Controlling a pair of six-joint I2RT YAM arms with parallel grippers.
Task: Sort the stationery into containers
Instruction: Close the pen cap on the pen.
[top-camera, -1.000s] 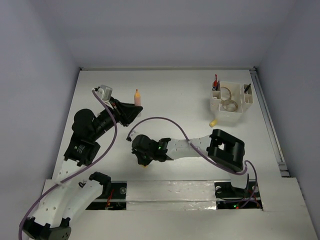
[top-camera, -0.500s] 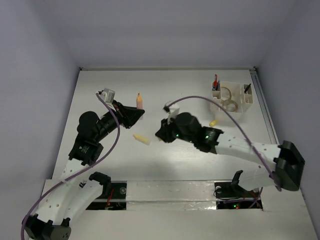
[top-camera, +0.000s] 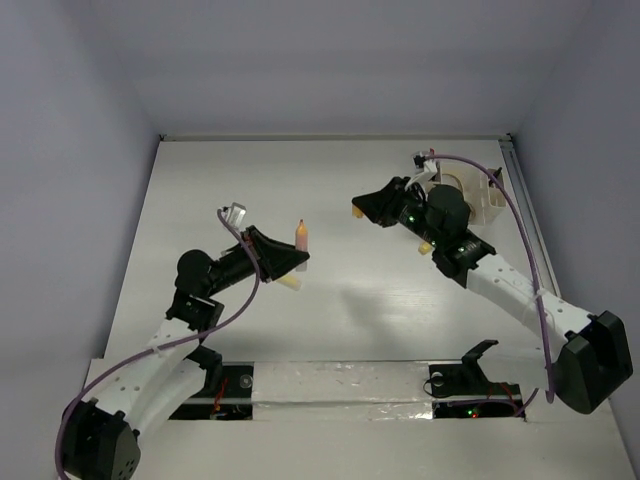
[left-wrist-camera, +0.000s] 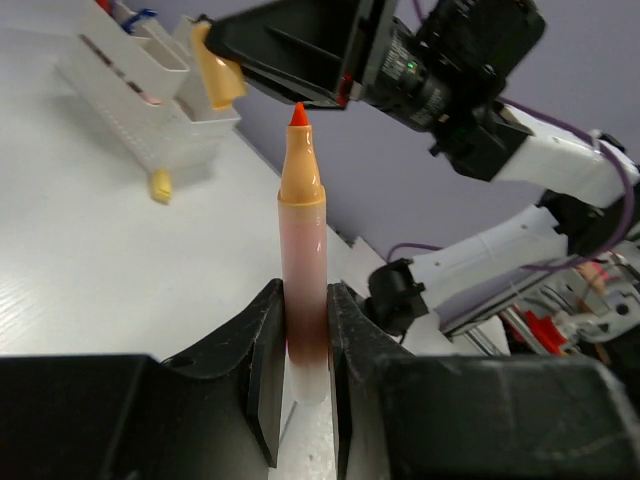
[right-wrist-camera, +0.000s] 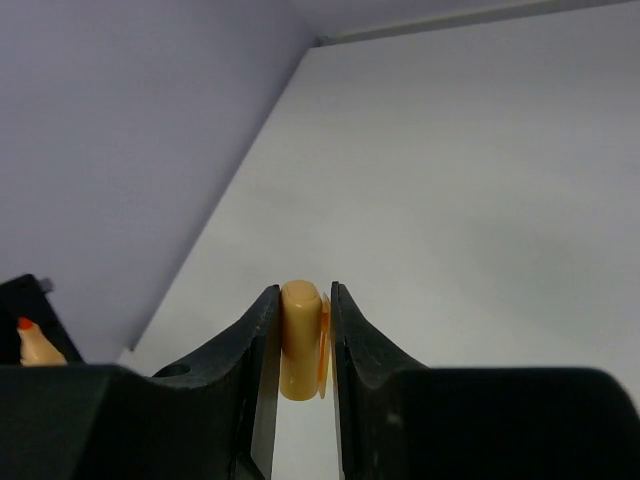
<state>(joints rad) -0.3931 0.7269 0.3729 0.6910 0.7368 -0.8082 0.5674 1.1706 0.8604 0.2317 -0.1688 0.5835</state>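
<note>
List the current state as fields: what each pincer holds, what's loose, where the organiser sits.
left pincer: shut on orange marker, upright, tip bare
right pincer: shut on orange cap, in the air, apart from the marker
organiser: far right of table, partly hidden by right arm
loose items: pale yellow piece near left pincer; small yellow piece beside organiser

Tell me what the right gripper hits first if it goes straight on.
Likely the left wall: the right gripper, shut on an orange cap, points past the orange marker at its side. Depth is unclear.
</note>
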